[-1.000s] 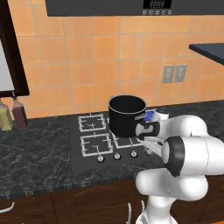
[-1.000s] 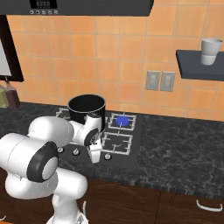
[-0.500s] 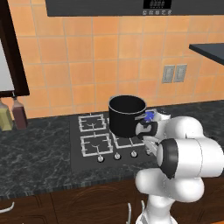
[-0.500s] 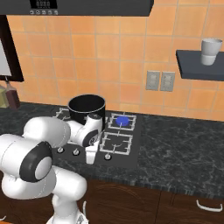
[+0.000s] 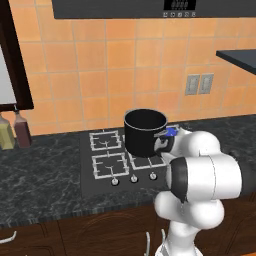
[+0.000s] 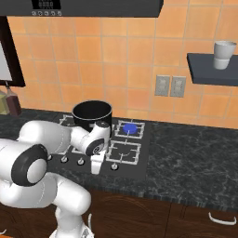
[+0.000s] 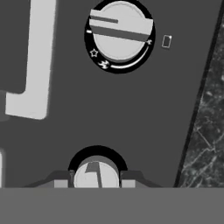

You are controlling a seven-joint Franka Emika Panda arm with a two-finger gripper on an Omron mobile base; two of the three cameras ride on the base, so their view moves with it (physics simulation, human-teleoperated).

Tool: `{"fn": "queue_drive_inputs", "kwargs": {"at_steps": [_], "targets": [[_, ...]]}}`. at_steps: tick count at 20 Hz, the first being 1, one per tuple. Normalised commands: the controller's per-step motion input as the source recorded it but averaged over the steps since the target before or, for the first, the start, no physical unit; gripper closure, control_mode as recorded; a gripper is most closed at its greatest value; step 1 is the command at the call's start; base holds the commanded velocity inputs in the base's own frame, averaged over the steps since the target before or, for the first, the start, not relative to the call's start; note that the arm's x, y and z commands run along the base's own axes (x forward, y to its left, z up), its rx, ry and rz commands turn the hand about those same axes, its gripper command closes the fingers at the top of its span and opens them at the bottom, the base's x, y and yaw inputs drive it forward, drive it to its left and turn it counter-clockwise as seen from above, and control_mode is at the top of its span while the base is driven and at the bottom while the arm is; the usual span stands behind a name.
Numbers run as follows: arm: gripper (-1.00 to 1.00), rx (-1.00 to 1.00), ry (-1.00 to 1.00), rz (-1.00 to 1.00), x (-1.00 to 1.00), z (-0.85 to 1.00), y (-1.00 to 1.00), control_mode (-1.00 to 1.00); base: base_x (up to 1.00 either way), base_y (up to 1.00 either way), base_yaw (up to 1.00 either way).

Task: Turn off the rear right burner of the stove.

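The stove (image 6: 142, 161) is a glossy black cooktop with grey wire grates and a front row of silver knobs. A blue flame burns on the rear right burner (image 6: 129, 128); in the left base view the rear right burner (image 5: 172, 132) peeks out beside my arm. My gripper (image 6: 96, 165) points straight down at the knob row. In the hand view my gripper (image 7: 96, 180) is shut on a knob (image 7: 96, 175), with one dark fingertip against each of its sides. A second knob (image 7: 119, 35) lies further along the cooktop (image 7: 57, 140).
A black pot (image 6: 92, 114) stands on the grate left of the lit burner, close behind my wrist. Speckled stone counter (image 7: 205, 131) borders the cooktop. Bottles (image 5: 15, 131) stand at the far left. A shelf (image 6: 211, 69) carrying a cup (image 6: 224, 49) hangs at the right.
The hand has shifted slightly left along the knob row and only now reached the knob. The pot and the flame are as before.
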Motion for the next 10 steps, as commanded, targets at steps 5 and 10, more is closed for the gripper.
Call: {"fn": "queue_drive_inputs", "kwargs": {"at_steps": [5, 10], "targets": [[1.0, 0.0, 0.24, -0.94, 0.0, -0.18, 0.04, -1.0, 0.0, 0.0, 0.0], [1.0, 0.0, 0.24, -1.0, 0.0, -0.21, 0.12, -1.0, 0.0, 0.0, 0.0]]}}
